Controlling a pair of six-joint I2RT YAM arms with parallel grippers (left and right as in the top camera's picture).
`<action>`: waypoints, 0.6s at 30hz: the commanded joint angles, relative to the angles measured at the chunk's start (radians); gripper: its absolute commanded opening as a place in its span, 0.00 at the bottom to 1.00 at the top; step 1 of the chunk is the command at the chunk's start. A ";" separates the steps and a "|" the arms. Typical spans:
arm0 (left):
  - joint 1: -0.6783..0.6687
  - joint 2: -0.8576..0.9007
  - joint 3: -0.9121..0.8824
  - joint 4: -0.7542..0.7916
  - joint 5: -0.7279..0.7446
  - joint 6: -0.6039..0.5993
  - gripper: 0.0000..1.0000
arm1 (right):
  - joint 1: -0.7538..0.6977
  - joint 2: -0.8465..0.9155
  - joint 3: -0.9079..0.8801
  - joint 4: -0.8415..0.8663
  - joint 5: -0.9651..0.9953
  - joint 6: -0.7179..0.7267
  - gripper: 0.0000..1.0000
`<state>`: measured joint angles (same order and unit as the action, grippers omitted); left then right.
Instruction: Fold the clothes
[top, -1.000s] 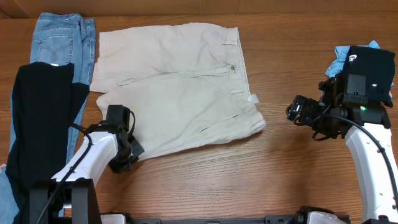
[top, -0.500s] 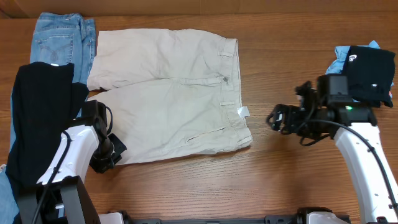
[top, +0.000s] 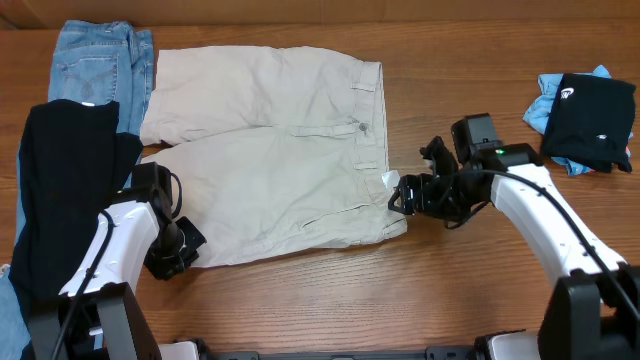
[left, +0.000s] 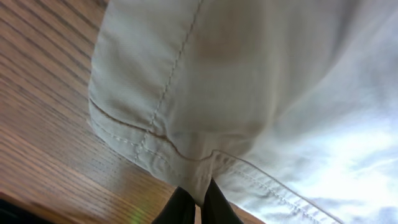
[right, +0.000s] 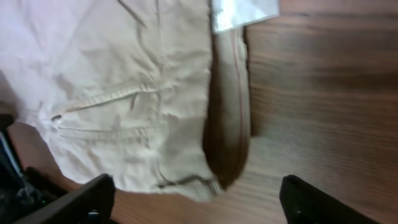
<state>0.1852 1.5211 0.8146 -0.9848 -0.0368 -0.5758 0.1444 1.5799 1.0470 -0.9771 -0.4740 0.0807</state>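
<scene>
Light beige khaki shorts (top: 270, 150) lie spread flat on the wooden table, waistband to the right. My left gripper (top: 172, 258) is shut on the hem corner of the near leg (left: 186, 168) at the shorts' front left. My right gripper (top: 402, 197) is open, just right of the waistband's near corner (right: 186, 180), with a white label (right: 245, 12) beside it. Its fingers straddle the corner in the right wrist view without touching it.
Blue jeans (top: 95, 60) and a black garment (top: 65, 190) lie at the left, beside my left arm. A dark navy garment on a light blue one (top: 590, 120) sits at the far right. Bare wood lies in front of the shorts.
My right gripper has moved left from the table's right side to the waistband corner. My left gripper pulled the leg hem left, shifting and flattening the shorts, then held still.
</scene>
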 joint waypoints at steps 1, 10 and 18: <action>0.004 0.005 0.015 -0.013 0.012 0.016 0.08 | 0.001 0.025 0.000 0.024 -0.066 -0.003 0.85; 0.004 0.005 0.015 -0.018 0.011 0.019 0.08 | 0.001 0.080 -0.001 0.012 -0.084 -0.002 0.70; 0.004 0.005 0.015 -0.017 0.011 0.019 0.11 | 0.024 0.083 -0.001 0.007 -0.090 -0.003 0.53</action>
<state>0.1852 1.5211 0.8146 -0.9997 -0.0334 -0.5709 0.1524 1.6585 1.0470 -0.9695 -0.5465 0.0811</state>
